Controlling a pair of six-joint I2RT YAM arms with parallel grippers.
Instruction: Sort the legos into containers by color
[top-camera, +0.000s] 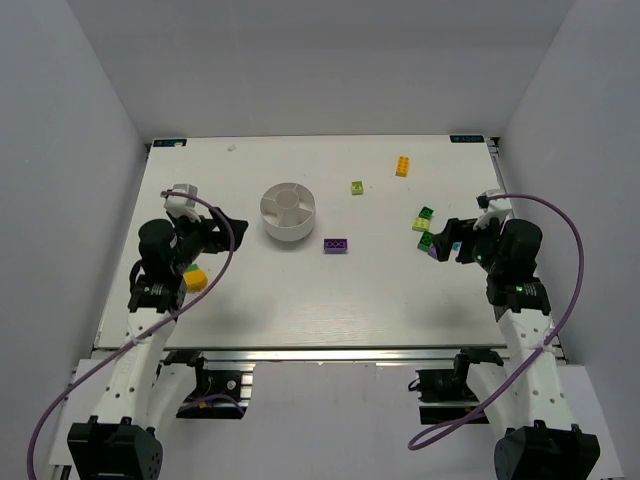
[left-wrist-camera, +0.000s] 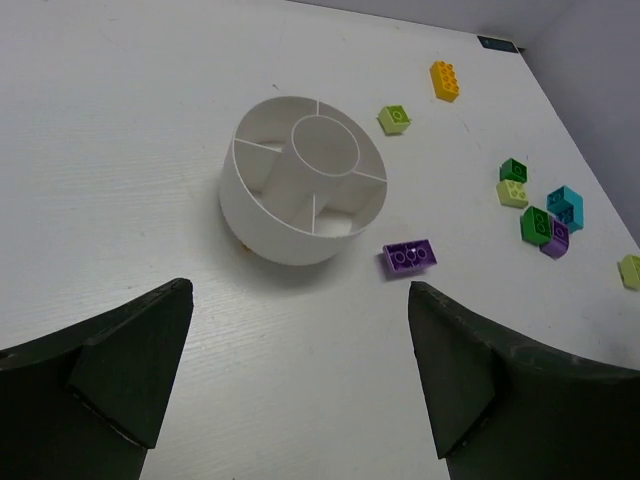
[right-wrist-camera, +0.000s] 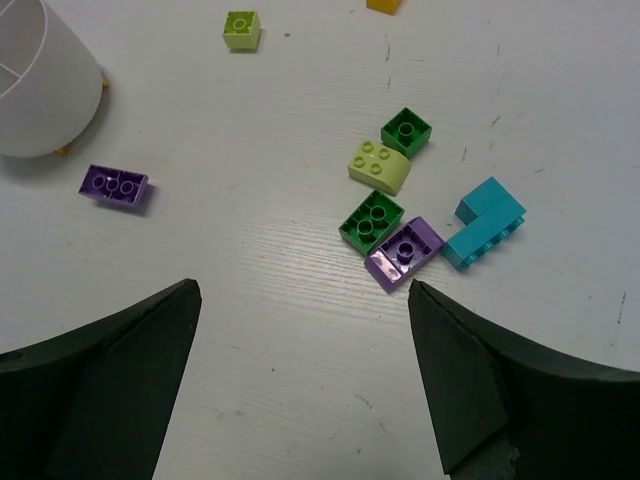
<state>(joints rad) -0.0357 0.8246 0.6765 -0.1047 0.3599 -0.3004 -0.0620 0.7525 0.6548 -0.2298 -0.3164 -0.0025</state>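
The left pincer (left-wrist-camera: 298, 325) is gaping empty before the dish (left-wrist-camera: 268, 228). The right pincer (right-wrist-camera: 303, 320) is hanging released, legos (right-wrist-camera: 371, 222) just ahead.

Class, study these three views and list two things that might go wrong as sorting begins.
In the cluster, a dark green brick and a purple brick touch, so the right gripper closing on one may drag the other.
The yellow brick lies right beside the left arm, which might knock it.
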